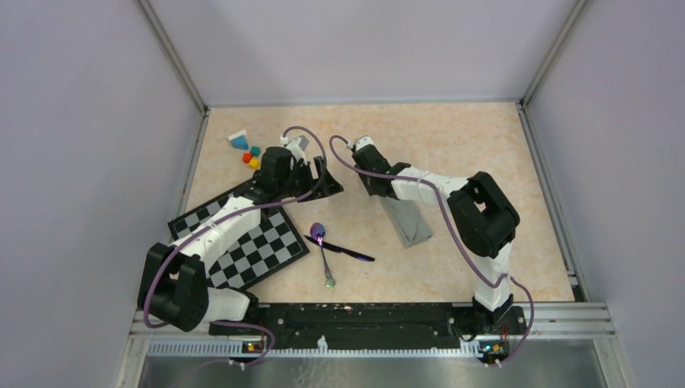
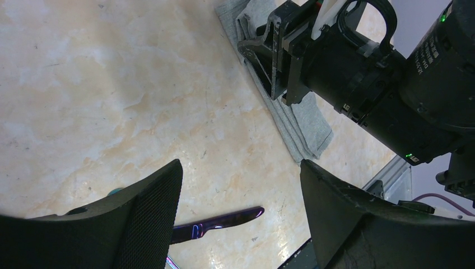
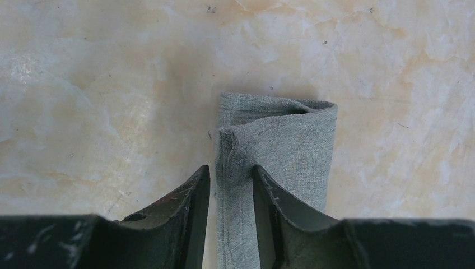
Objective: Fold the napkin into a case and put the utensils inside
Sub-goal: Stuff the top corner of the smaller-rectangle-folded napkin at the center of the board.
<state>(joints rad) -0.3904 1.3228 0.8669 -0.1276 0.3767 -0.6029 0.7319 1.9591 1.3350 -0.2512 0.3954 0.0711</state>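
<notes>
1. Two tools work over the worktop (image 1: 460, 145). The left tool (image 1: 317, 179) hangs just beyond the checkered board (image 1: 258, 242), jaws spread wide, holding nothing.
2. The right tool (image 3: 231, 168) sits at the far end of the case (image 1: 410, 225). Its jaws are drawn close together on a raised ridge of cloth along one long edge, about to pinch that layer.
3. The case is a narrow, layered strip of grey-green cloth. It lies flat on the worktop, right of centre, partly under the right forearm.
4. The spoon (image 1: 324, 255) and the stick-like piece (image 1: 343, 250) lie crossed on bare worktop between the board and the case, apart from both. Neither is inside the case.
5. Step in hand, as judged: folding looks complete. The right tool appears to be about to close on one layer to open the mouth of the case.
6. Next move, as judged:
   - Bring the left tool down over one utensil and close on its slim handle, which lies flat against the worktop.
   - Which piece lies on top at the crossing cannot be told; take the upper one first.
   - Align the piece with the long axis of the case and slide it under the raised layer.
</notes>
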